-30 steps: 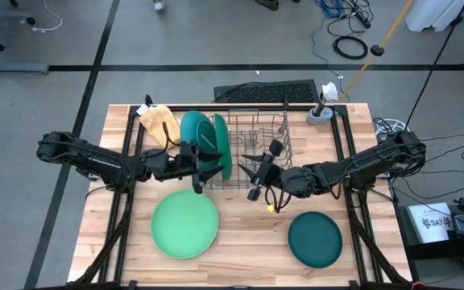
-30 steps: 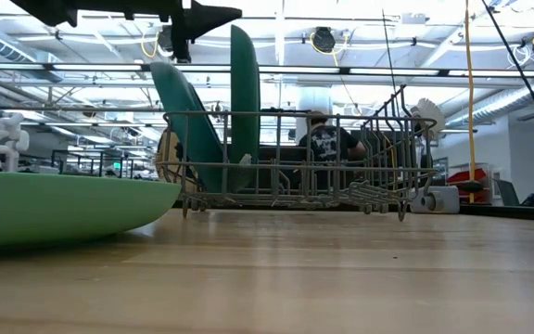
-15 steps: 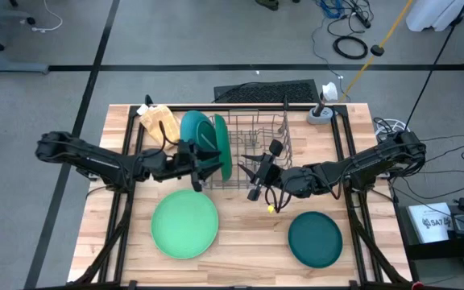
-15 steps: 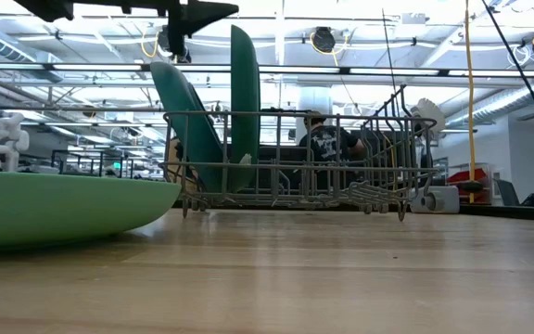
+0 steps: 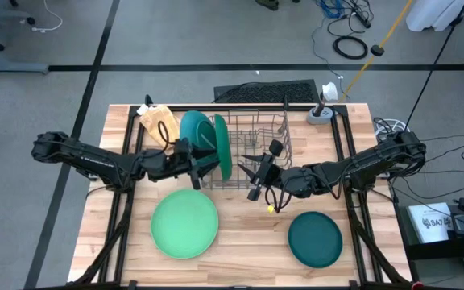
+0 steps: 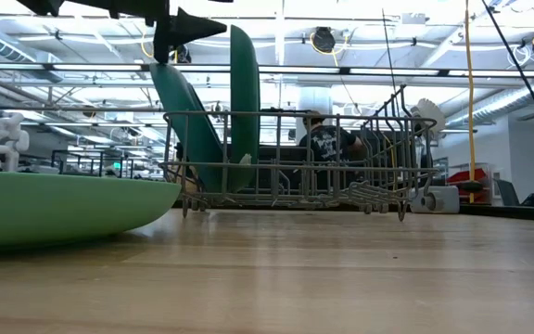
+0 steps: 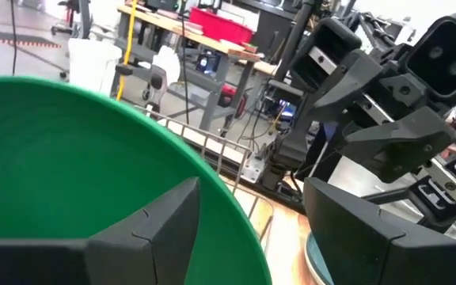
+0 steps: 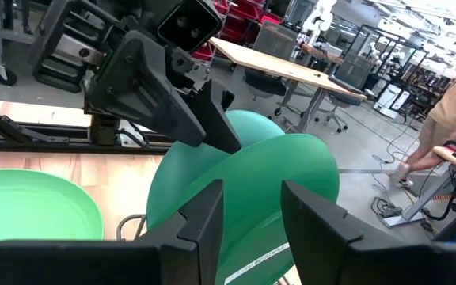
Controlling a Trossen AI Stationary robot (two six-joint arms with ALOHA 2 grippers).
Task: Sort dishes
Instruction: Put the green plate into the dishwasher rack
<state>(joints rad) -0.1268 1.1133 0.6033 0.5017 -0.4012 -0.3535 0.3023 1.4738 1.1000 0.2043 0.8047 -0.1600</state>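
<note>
Fingers (image 7: pixel 145 229) of the left gripper (image 5: pixel 208 167) stand spread wide, gripping nothing, just beside the upper rim of the upright dark green round plate (image 5: pixel 222 145). That plate stands in the left end of the grey wire rack (image 5: pixel 260 149), which sits toward the tabletop's (image 5: pixel 240 242) far edge. A teal round plate (image 5: pixel 193 129) leans in the same end, tilted away from the dark green one.

The right gripper (image 5: pixel 250 179) hovers at the rack's near side. Its fingers (image 8: pixel 204 214) are parted with an empty gap, facing the two racked plates and the left arm beyond them.

A large light green round plate (image 5: pixel 184 223) lies flat near the tabletop's near-left corner. A dark teal round plate (image 5: pixel 315 238) lies flat near the near-right corner. A tan waffle-textured lump (image 5: pixel 158 119) rests by the far-left corner.

A black mat (image 5: pixel 266 91) lies just past the far edge. Behind the rack, in the low view, a person (image 6: pixel 324 144) sits in the room. A white box (image 5: pixel 433 223) on the floor carries writing too small to read surely.
</note>
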